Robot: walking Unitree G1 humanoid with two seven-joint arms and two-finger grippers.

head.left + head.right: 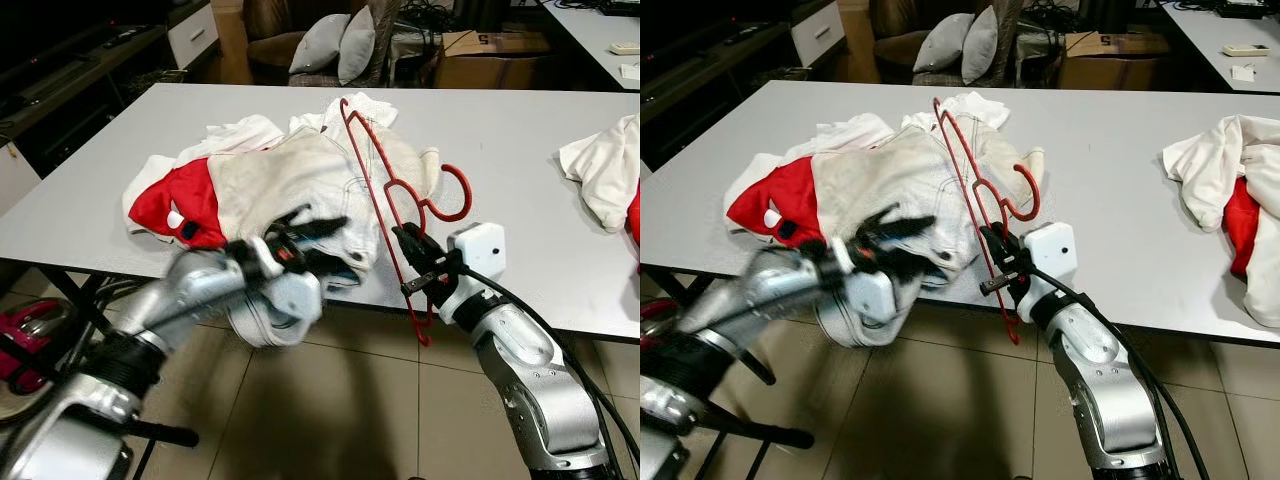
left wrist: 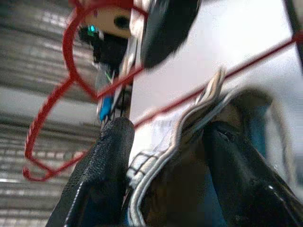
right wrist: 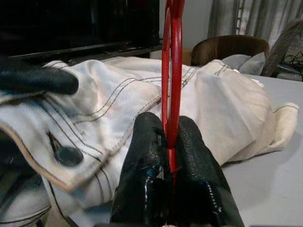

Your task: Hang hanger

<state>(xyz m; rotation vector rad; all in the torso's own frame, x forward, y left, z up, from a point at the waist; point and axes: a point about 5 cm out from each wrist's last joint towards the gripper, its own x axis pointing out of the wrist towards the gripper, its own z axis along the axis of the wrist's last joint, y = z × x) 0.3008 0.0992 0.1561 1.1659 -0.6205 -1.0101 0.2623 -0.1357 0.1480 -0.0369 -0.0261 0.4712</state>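
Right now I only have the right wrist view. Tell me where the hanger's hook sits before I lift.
Observer: The right gripper pinches the red hanger. Its hook curls over the table just beyond that wrist, beside the cream garment.
Operator: Report the left arm.
Observer: The left gripper is at the cream garment's near edge, by the table's front. It is blurred in the head views.
Operator: Check both ends of the hanger.
Observer: The far end rises into the air in front of the cream garment. The near end hangs past the table's front edge.
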